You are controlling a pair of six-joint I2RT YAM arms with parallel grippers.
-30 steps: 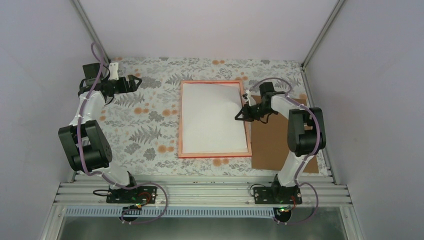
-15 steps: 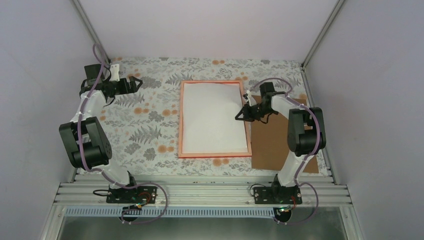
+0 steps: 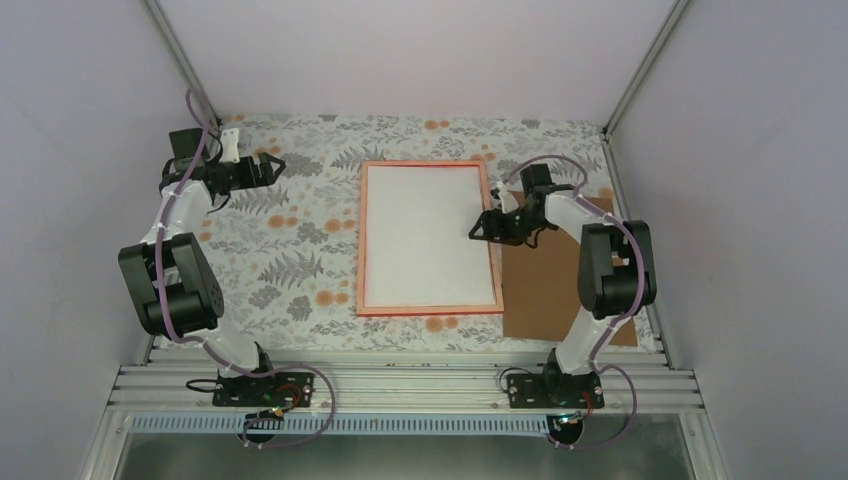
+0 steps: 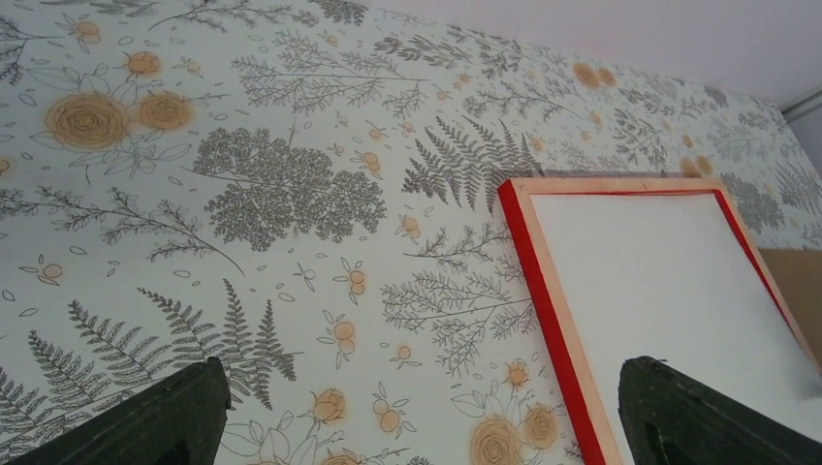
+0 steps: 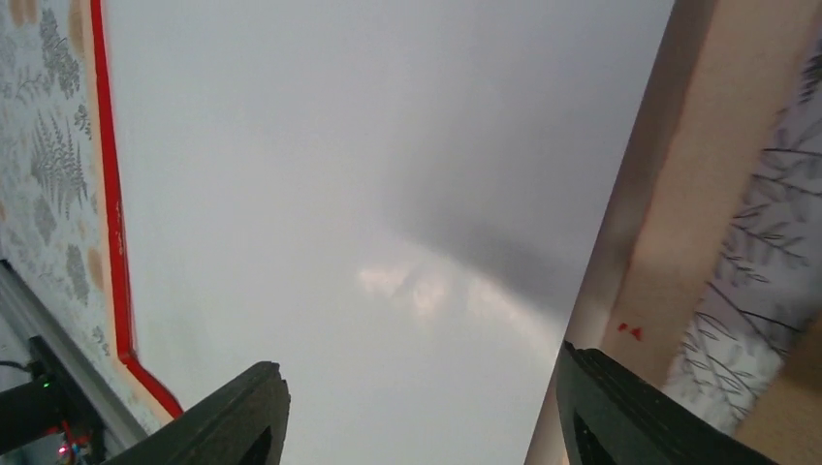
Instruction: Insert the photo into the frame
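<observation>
Lying white-back-up inside the frame [image 3: 430, 308] at picture centre, long axis top to bottom, the photo [image 3: 425, 235] sits just left of the parted, empty right gripper [image 3: 478, 232]; left gripper [image 3: 275, 165] wide open, far upper left

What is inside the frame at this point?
The photo lies flat inside the frame, plain white back up. Its printed side faces down and cannot be seen, and whatever lies beneath the sheet is covered.
</observation>
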